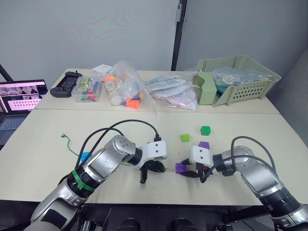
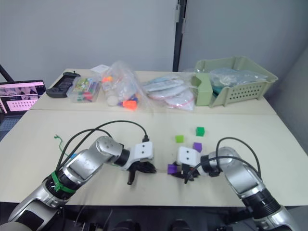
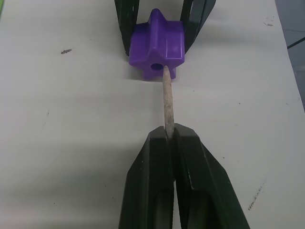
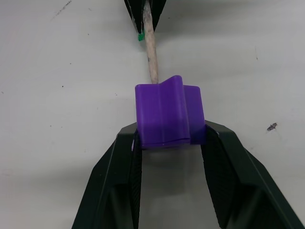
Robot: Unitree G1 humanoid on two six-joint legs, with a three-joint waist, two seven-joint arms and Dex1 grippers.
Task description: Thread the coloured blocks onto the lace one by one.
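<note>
the left pincer (image 3: 170, 136) is pressed together on the stiff pale tip (image 3: 167, 102) of the lace (image 1: 72, 147), and that tip points straight at the hole in a purple block (image 3: 157, 45). the right pincer (image 4: 170, 143) is clamped on that block, one finger on each side, holding it low over the table (image 1: 43, 144) near its front edge. the tip's end sits right at the hole's mouth; whether it has entered i cannot tell.

the other blocks lie loose at about 12 o'clock from the held one: a second purple block (image 1: 204, 145) nearest, a light green block (image 1: 185, 137) and a dark green block (image 1: 205, 130) beyond. a bright blue block (image 1: 85, 156) lies at 9 o'clock, beside the left arm.

likely trouble: the tip sits a touch off the hole's centre, so a push could catch the rim, bend the tip aside, or twist the block in its grip. the lace trailing under the left arm could snag too.
</note>
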